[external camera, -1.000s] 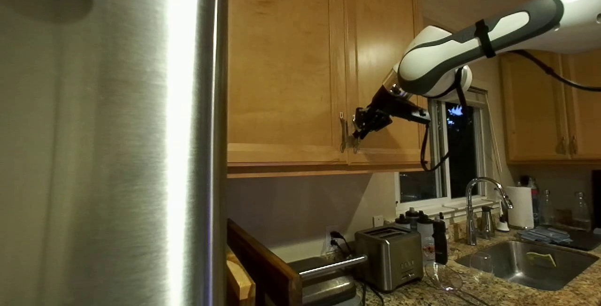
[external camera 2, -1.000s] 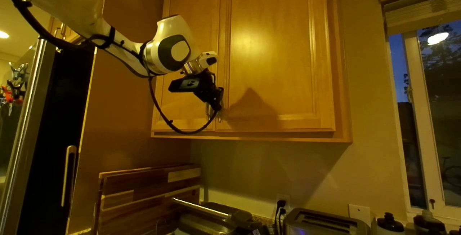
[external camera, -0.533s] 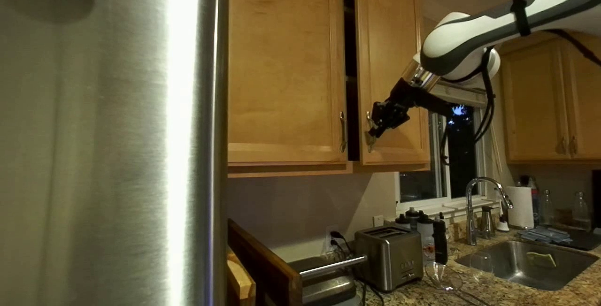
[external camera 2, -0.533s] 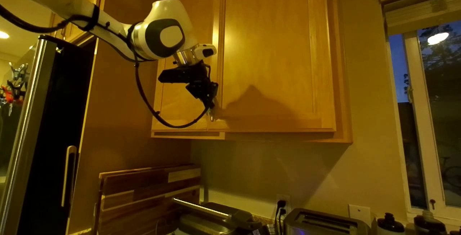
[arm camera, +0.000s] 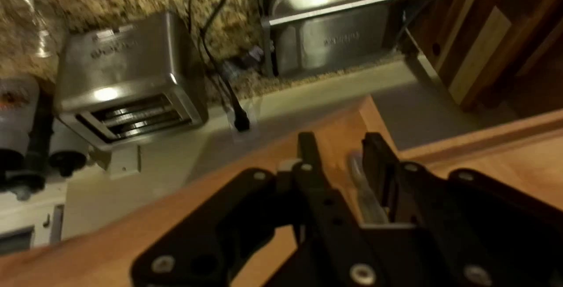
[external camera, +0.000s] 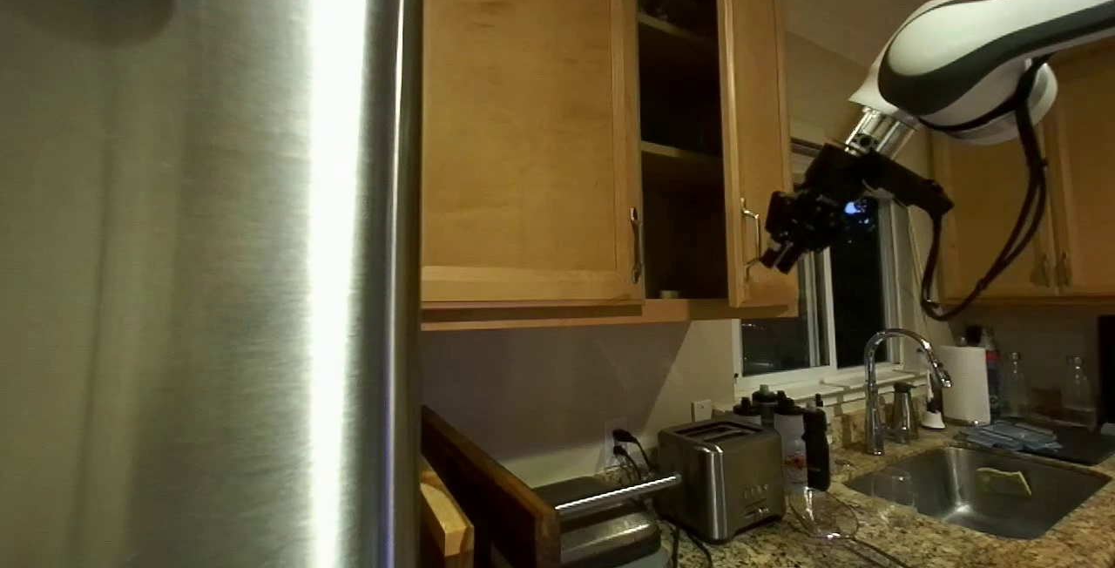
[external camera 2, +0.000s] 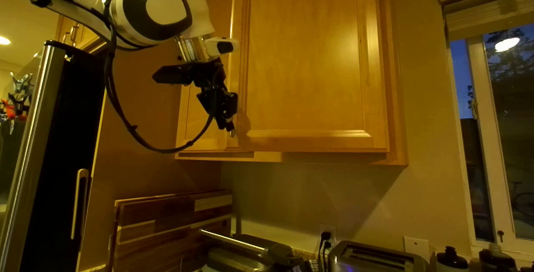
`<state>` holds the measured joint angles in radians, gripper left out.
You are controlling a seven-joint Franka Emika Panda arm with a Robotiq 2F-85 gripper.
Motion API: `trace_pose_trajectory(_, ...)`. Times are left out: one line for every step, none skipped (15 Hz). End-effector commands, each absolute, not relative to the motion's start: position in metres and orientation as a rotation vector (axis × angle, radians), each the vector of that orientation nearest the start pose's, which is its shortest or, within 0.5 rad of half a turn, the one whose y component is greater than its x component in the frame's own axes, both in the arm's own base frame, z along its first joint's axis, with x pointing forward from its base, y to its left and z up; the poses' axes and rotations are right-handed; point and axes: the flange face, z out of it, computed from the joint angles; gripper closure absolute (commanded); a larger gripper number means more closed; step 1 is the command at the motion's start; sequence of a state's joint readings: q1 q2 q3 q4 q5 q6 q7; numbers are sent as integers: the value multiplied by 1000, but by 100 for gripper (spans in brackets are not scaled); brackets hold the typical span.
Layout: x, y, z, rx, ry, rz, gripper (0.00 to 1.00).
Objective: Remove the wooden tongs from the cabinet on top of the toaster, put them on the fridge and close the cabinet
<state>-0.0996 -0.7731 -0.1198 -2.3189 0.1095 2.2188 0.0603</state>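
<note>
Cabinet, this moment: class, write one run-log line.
cabinet: one door partly open | hand: open, at that door's handle | contact: unclear | wooden tongs: not discernible

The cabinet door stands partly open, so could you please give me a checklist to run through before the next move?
1. Gripper open: ok; a gap shows between its fingers in the wrist view.
2. Gripper free of the handle: cannot tell; the handle shows between the fingers, contact unclear.
3. Cabinet door wide enough to reach inside: likely not ok; it is only partly open.
4. Wooden tongs located: cannot tell; none made out in the dark cabinet interior.
5. Toaster clear of the gripper: ok; it stands well below.
6. Fridge top ready: cannot tell; its upper surface does not show.
</note>
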Motion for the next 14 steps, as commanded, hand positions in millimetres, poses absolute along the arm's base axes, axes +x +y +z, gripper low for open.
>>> trace_pose_trajectory(310,-113,636,-2874,557,-737,37)
trace_pose_trajectory(303,-116,629,-2906,587,-663,31)
trace_pose_trajectory(298,-117,623,-2934,593,-588,24)
trace_pose_trajectory(295,-117,618,-2953,585,-514,18)
trace_pose_trajectory(296,-114,616,-2966,560,-476,11)
trace_pose_trajectory(299,-109,615,-2970,533,-470,5)
trace_pose_trajectory(309,-99,620,-2971,505,-553,2)
trace_pose_trajectory(311,-89,626,-2969,459,-616,0)
trace_pose_trajectory(320,-78,635,-2961,431,-703,0)
trace_pose_trajectory(328,-70,643,-2960,417,-786,0)
trace_pose_trajectory(338,-59,651,-2945,389,-863,0)
trace_pose_trajectory(343,-51,656,-2932,395,-908,0)
trace_pose_trajectory(348,-45,660,-2920,391,-959,0)
trace_pose_trajectory(352,-40,663,-2904,378,-1011,0)
